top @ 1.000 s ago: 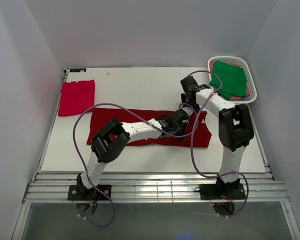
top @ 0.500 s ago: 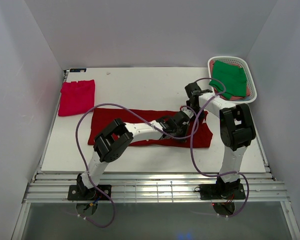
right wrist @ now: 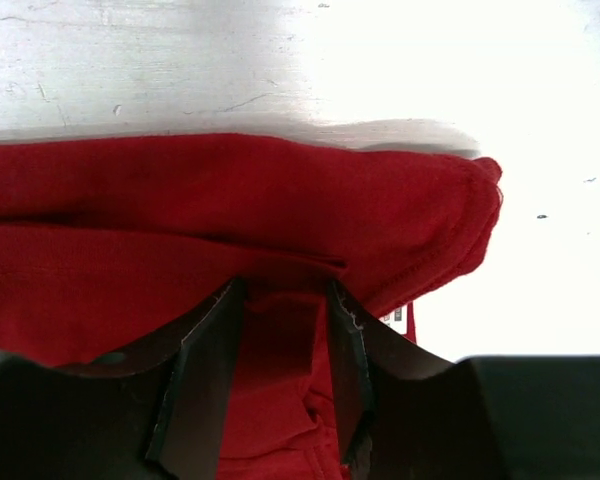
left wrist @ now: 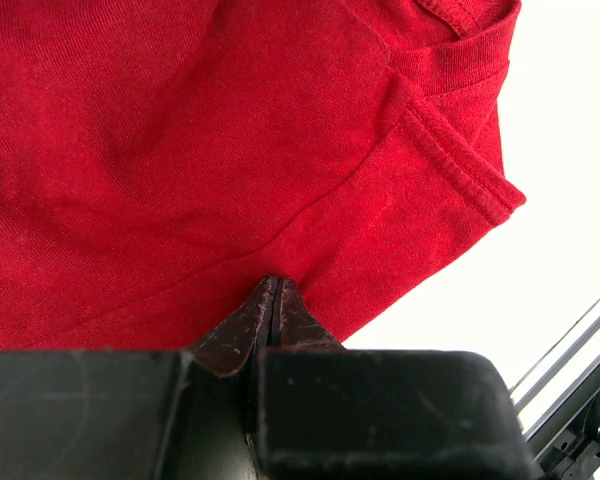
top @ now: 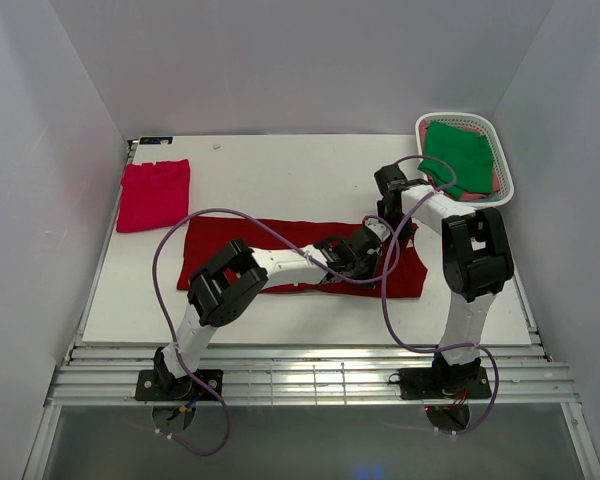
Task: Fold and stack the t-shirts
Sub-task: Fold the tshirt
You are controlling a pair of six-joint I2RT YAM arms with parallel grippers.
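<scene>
The red shirt (top: pixel 242 236) lies spread out left of the basket (top: pixel 461 116). The pink shirt (top: pixel 153 195) sits folded, farther left. The green shirt (top: pixel 458 155) is inside.

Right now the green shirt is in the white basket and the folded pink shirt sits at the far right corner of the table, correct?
No. The green shirt is in the white basket, but the folded pink shirt sits at the far left corner of the table; the top external view shows it.

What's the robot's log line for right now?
left gripper: shut on large dark red cloth t-shirt | right gripper: open astride its edge | pinkish-red t-shirt: far left | green t-shirt: in white slotted basket
</scene>
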